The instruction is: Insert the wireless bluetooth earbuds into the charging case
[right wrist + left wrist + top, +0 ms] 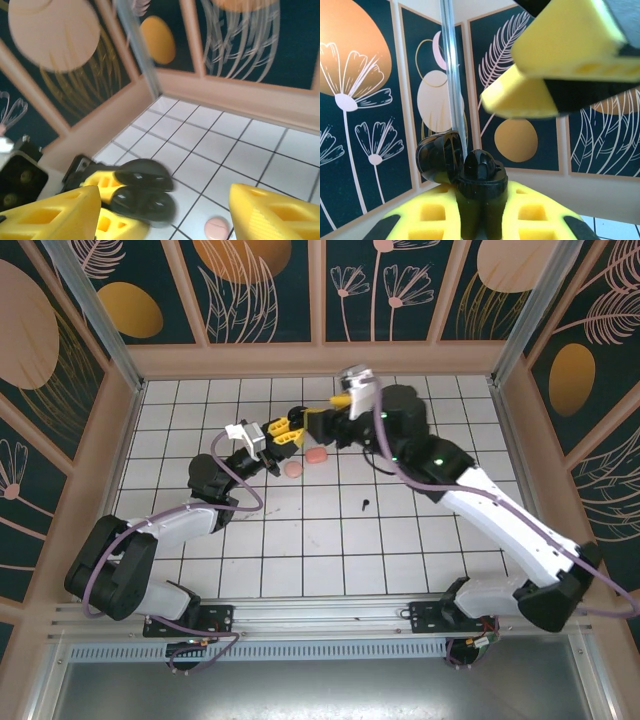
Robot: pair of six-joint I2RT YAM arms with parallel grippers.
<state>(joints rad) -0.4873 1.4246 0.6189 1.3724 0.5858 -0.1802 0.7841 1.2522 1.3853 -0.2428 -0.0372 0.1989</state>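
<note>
Case (479, 176), black, open, sits clamped in left gripper (284, 432); right gripper (320, 422) stands wide beside it; black earbud (365, 505) lies apart on tiles (400, 540).

My left arm (160, 525) reaches forward and to the right, and my left gripper (283, 434) is clamped tight on a black charging case (481, 175). My right arm (500, 510) stretches in from the opposite side. My right gripper (322, 423) faces the left one almost tip to tip, its yellow fingers (270, 215) spread wide, gripping nothing.
</note>
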